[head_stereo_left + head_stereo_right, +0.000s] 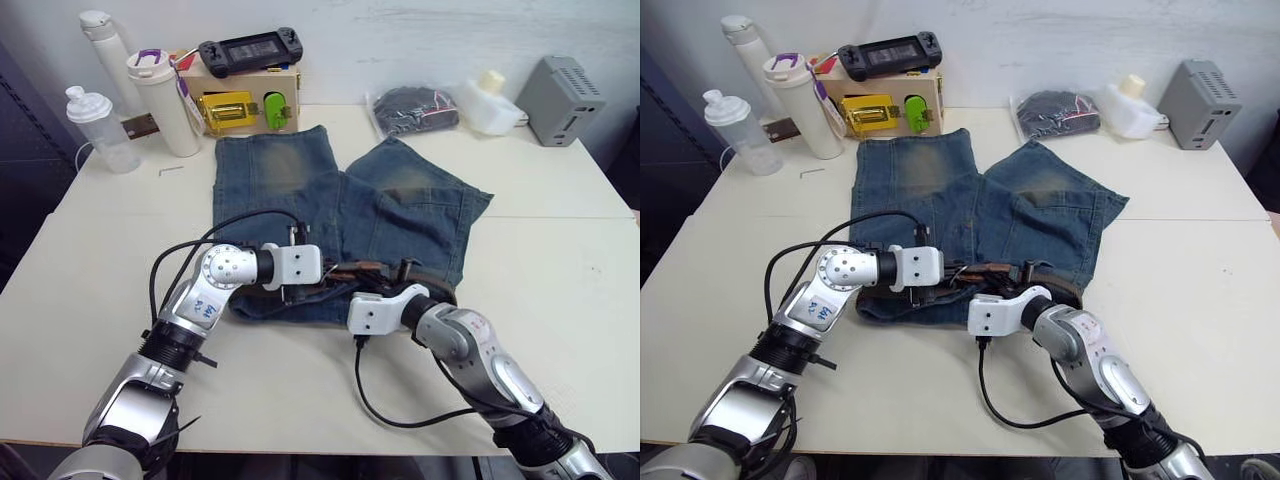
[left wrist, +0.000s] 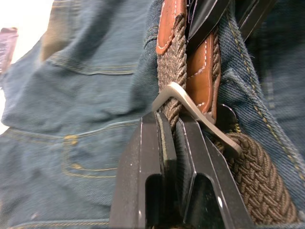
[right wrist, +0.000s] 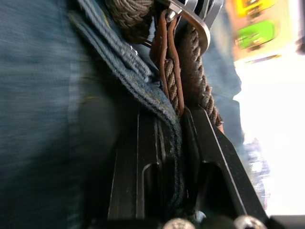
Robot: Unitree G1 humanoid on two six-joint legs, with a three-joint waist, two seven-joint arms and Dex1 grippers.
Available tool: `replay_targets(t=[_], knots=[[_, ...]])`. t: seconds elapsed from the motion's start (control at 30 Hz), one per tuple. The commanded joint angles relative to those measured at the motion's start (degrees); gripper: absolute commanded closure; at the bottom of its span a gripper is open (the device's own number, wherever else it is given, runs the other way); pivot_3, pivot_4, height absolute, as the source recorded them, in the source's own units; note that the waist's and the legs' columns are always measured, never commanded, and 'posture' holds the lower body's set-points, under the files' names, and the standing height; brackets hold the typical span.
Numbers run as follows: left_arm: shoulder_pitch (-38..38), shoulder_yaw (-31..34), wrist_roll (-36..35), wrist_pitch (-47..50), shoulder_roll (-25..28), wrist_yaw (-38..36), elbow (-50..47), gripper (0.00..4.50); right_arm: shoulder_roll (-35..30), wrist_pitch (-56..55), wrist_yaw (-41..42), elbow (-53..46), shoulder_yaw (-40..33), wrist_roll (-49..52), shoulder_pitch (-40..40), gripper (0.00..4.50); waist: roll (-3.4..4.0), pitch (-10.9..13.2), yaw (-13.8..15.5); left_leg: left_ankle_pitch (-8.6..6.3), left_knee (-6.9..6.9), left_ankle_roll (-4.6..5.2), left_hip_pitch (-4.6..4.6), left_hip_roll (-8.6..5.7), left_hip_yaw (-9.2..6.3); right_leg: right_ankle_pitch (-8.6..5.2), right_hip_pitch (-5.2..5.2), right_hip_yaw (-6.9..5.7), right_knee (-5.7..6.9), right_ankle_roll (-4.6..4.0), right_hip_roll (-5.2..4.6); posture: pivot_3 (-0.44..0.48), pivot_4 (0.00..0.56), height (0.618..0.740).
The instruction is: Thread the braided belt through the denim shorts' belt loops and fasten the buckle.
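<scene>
At the middle of the bench, the denim shorts (image 1: 340, 215) lay flat, the braided belt (image 2: 257, 167) along their waistband. Left end effector (image 2: 174, 131) pinched the belt beside the buckle (image 2: 190, 107); right end effector (image 3: 169, 119) clamped waistband denim. Fastening step; next needs prong seated.

Three bottles (image 1: 166, 102) upper left – one pair of denim shorts (image 1: 340, 205), one braided belt (image 2: 259, 176), one game console (image 1: 250, 50), one tool.

I see the denim shorts (image 1: 340, 205) lying flat mid-table, legs toward the far edge, waistband toward the near edge. The braided belt (image 2: 259, 179) runs along the waistband, its silver buckle (image 2: 198, 114) sitting over the brown weave.
</scene>
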Motion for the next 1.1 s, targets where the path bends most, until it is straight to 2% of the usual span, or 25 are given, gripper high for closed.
replay_targets(t=[0.03,0.13,0.23,0.3,0.4,0.53,0.7,1.07,1.1], knots=[[2.94,-3.48,-0.15,-0.67,-1.60,-2.12,-1.03,4.50,2.29,8.33,9.47,-11.50,-3.60,10.98,4.64,4.00,-0.01,-0.01,0.06,0.00,0.00,0.00,0.01,0.00,0.00,0.00,0.00,0.00,0.00,0.00,0.00,0.000,0.150,0.740],[3.67,-3.53,0.33,-0.97,-2.11,-1.35,-0.56,4.50,1.19,14.40,15.05,-16.81,-7.78,16.68,6.35,2.95,-0.03,-0.02,0.19,-0.01,0.00,0.01,0.05,0.00,-0.04,0.00,0.05,0.00,0.02,0.00,-0.01,0.000,0.150,0.740],[4.04,-3.35,0.34,-0.71,-2.52,-0.87,-0.59,4.50,-1.23,18.65,19.94,-21.86,-13.63,24.16,7.12,1.68,-0.04,-0.03,0.83,-0.02,-0.01,0.03,0.05,-0.01,-0.07,0.00,0.13,0.00,-0.01,0.00,-0.02,0.000,0.150,0.740],[4.23,-3.27,0.28,-0.55,-2.67,-0.72,-0.75,4.50,-2.37,22.69,22.99,-24.69,-18.26,31.18,6.46,0.68,-0.05,-0.03,1.40,-0.03,0.00,0.06,0.05,-0.04,-0.06,0.00,0.15,0.01,-0.04,0.00,-0.05,0.000,0.150,0.740],[4.45,-3.18,0.16,-0.53,-2.84,-0.62,-0.97,4.50,-3.22,26.87,23.79,-24.80,-23.15,37.91,3.21,0.68,-0.06,-0.04,1.46,-0.04,-0.01,0.06,0.05,-0.02,-0.01,0.00,0.22,0.00,-0.43,0.00,-0.03,0.000,0.150,0.740],[4.45,-3.25,0.17,-0.30,-3.22,-0.41,-1.23,4.50,-6.31,21.49,19.00,-17.97,-18.71,32.39,0.69,0.68,-0.09,-0.06,1.53,-0.04,-0.02,0.06,0.07,-0.01,-0.02,0.00,0.22,-0.01,-0.42,0.00,-0.03,0.000,0.150,0.740],[4.22,-3.08,0.05,0.02,-3.52,-0.24,-1.66,4.50,-6.51,18.09,14.48,-12.52,-13.17,27.77,-1.34,0.68,-0.09,-0.06,1.52,-0.04,0.00,0.06,0.06,-0.02,0.00,0.00,0.20,0.00,-0.41,0.00,-0.05,0.000,0.150,0.740],[4.71,-3.00,-0.05,0.55,-3.14,-0.40,-3.16,4.50,-6.97,15.20,9.28,-7.59,-9.42,21.75,-1.37,0.68,-0.09,-0.06,1.49,-0.03,0.03,0.06,0.06,-0.02,0.02,0.00,0.18,0.00,-0.38,0.00,-0.04,0.000,0.150,0.740],[4.70,-2.93,-0.11,0.68,-3.18,-0.35,-3.23,4.50,-7.01,14.91,9.24,-7.65,-9.29,21.68,-1.24,1.17,-0.09,-0.06,1.51,-0.04,0.02,0.06,0.06,-0.02,0.02,0.00,0.18,0.01,-0.38,0.00,-0.05,0.000,0.150,0.740]])
